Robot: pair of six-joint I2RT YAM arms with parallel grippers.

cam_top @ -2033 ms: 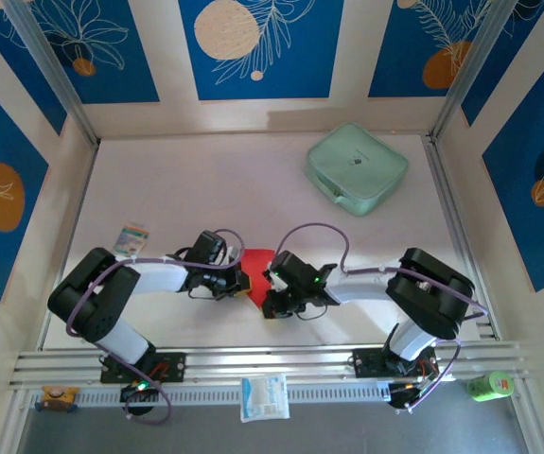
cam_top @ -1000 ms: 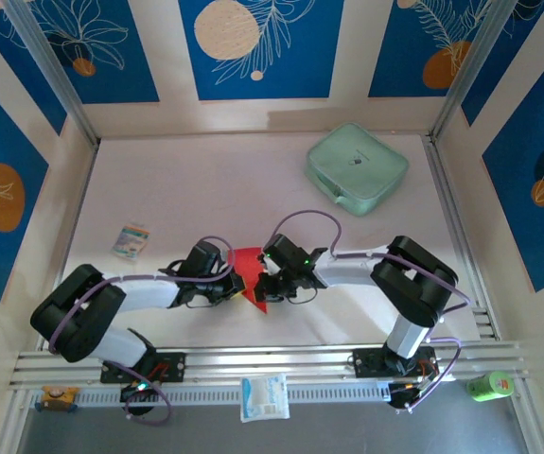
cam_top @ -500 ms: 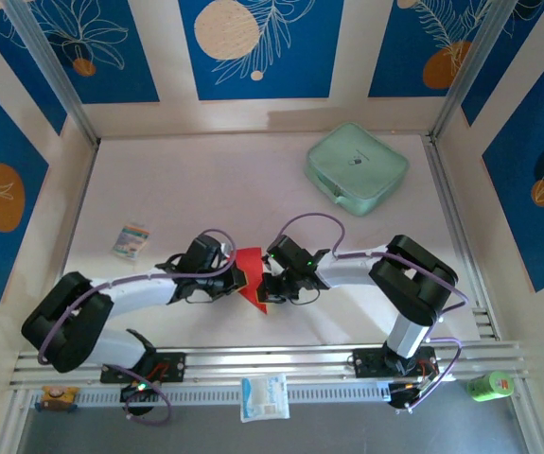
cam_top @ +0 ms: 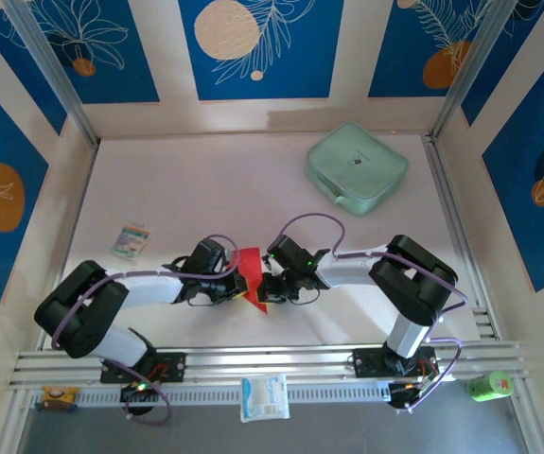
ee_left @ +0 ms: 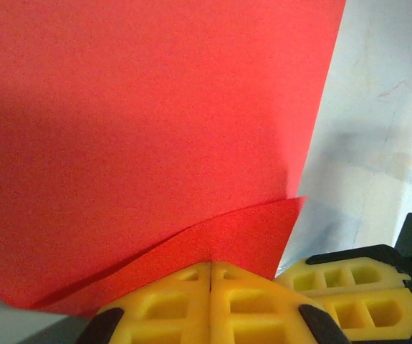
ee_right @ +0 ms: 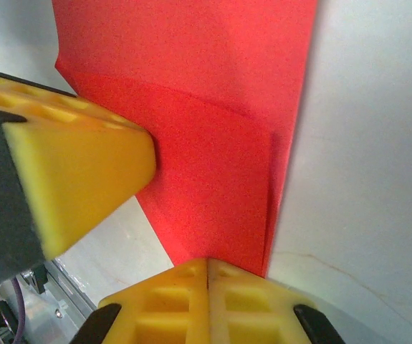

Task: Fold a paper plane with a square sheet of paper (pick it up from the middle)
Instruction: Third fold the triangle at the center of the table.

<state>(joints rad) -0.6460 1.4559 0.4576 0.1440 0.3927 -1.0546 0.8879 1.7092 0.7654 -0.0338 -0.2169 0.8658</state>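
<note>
The paper (cam_top: 254, 276) has narrowed. It lies between the left end effector (ee_left: 211, 266) and right end effector (ee_right: 207, 264), each pressed together and pressing down on it.

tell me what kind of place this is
Probably a robot lab test cell, not a home: a white table boxed in by blue leaf-print panels, metal rails along its near edge, and two robot arms bolted there, pressing down on red paper.
</note>
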